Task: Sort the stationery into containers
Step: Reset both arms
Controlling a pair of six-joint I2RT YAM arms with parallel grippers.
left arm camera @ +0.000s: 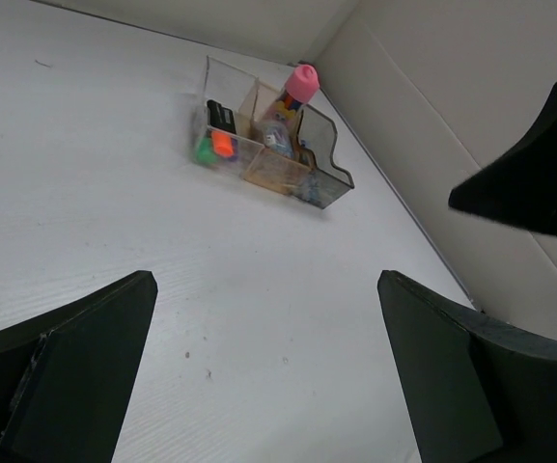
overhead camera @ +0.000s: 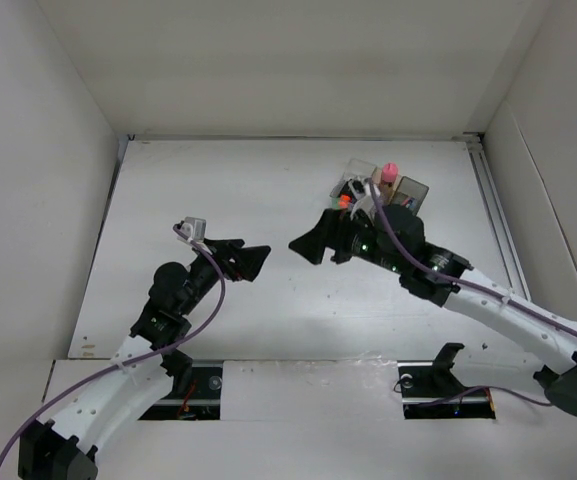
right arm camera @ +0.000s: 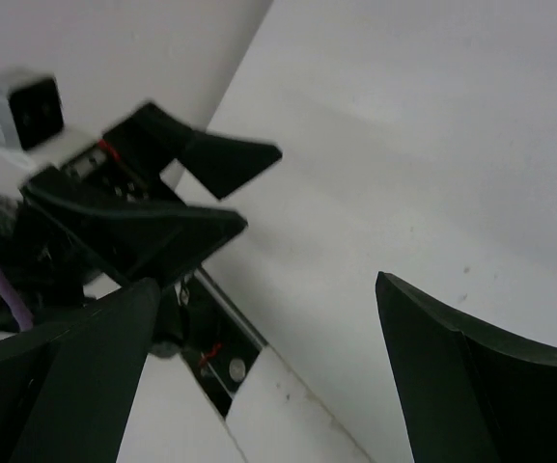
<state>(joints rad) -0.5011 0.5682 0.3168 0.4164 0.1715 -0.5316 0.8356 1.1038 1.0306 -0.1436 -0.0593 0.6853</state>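
**Grippers.** The left gripper (overhead camera: 252,255) hovers above the table (overhead camera: 218,190) at frame centre. Its own camera shows the jaws wide apart with nothing between them. The right gripper (overhead camera: 308,236) faces it just to the right, also off the surface. Its wrist view shows the jaws apart and empty. The two tips are near each other but not touching.

**Task items.** The row of boxes (overhead camera: 415,190) sits at upper centre-right, partly covered by the right arm in the overhead view. The left wrist view shows it plainly in the upper middle of the frame. The clear box (left arm camera: 216,89) holds stubby markers with a green end (left arm camera: 204,151) and an orange end (left arm camera: 223,143). A pink-capped bottle (left arm camera: 301,81) stands upright toward the far side, but which compartment holds it cannot be told. The contents of the other boxes are blurred.

**Step in hand.** No loose stationery is visible on the open table, though the arms hide some of the surface. In my judgement the sorting is at or near its end, with both arms between moves.

**Next move.** Check the hidden ground under the right arm for strays. If any are found, the nearer arm should descend with jaws open. If none are found, both arms should retract, keeping the tips clear of each other.
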